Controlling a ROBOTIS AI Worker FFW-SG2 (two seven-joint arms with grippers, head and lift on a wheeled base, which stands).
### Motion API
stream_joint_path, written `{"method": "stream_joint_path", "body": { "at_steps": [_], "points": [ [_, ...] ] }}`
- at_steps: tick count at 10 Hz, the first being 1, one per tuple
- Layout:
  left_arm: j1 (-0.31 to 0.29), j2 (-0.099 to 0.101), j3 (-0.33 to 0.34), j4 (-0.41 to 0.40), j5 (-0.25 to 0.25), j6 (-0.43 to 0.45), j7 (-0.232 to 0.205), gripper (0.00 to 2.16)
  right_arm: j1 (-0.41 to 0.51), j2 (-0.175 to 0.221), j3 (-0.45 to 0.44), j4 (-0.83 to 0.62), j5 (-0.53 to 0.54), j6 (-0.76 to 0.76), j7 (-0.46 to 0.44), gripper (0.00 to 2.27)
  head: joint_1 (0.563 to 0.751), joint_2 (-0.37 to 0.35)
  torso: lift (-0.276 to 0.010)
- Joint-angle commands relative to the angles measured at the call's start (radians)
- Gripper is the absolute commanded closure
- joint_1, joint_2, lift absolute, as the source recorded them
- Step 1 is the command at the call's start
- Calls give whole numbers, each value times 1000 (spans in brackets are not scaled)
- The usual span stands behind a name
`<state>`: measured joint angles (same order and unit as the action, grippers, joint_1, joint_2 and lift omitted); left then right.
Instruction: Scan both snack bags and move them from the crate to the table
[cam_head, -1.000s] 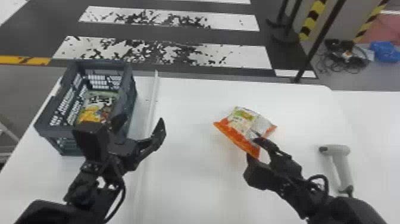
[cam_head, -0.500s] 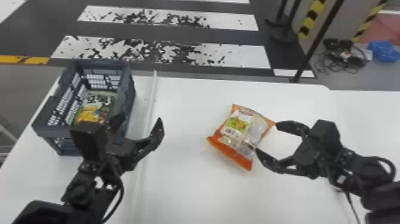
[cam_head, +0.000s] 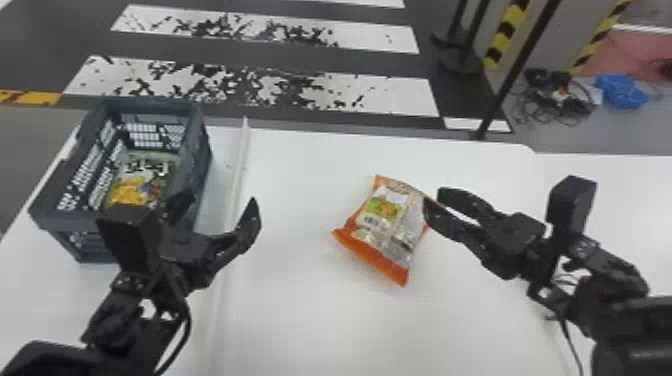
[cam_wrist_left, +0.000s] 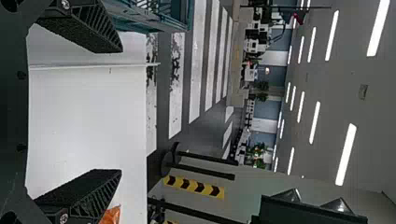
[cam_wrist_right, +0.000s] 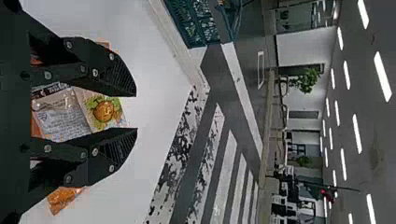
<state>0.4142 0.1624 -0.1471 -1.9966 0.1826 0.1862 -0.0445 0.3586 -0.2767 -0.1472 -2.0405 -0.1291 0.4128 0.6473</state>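
- Snack bag with orange ends (cam_head: 387, 225) lies flat on the white table (cam_head: 300, 310), label up, near the right gripper (cam_head: 434, 198), whose fingers are parted, clamping nothing.
- Left gripper (cam_head: 221, 200) is spread wide and empty beside the crate (cam_head: 196, 150).
- Yellow-and-green snack bag (cam_head: 137, 185) sits inside the crate, so it remains to be moved.
- Both bags look light, soft and slick-filmed; the contents could crush under a hard squeeze.
- On the orange one, I'd pinch the flat sealed hem or gather the plump middle gently, leaving the label uncovered for scanning.
- For the crated one, the upper seal seems the best hold, clear of the walls.
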Motion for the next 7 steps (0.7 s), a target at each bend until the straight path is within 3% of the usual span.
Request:
{"method": "stream_joint_path", "body": {
  "at_steps": [1, 3, 7],
  "points": [
    [0, -3, 0, -1, 0, 0, 0, 76, -47, 25, 74, 54, 8, 1, 0, 2260, 695, -96, -88],
    [0, -3, 0, -4, 0, 0, 0, 76, -158, 44, 201, 186, 72, -2, -26, 2260, 695, -39, -88],
    [5, -3, 3, -19, 1, 19, 0, 76, -293, 60, 313, 387, 112, -24, -52, 2260, 695, 40, -88]
  ]
}}
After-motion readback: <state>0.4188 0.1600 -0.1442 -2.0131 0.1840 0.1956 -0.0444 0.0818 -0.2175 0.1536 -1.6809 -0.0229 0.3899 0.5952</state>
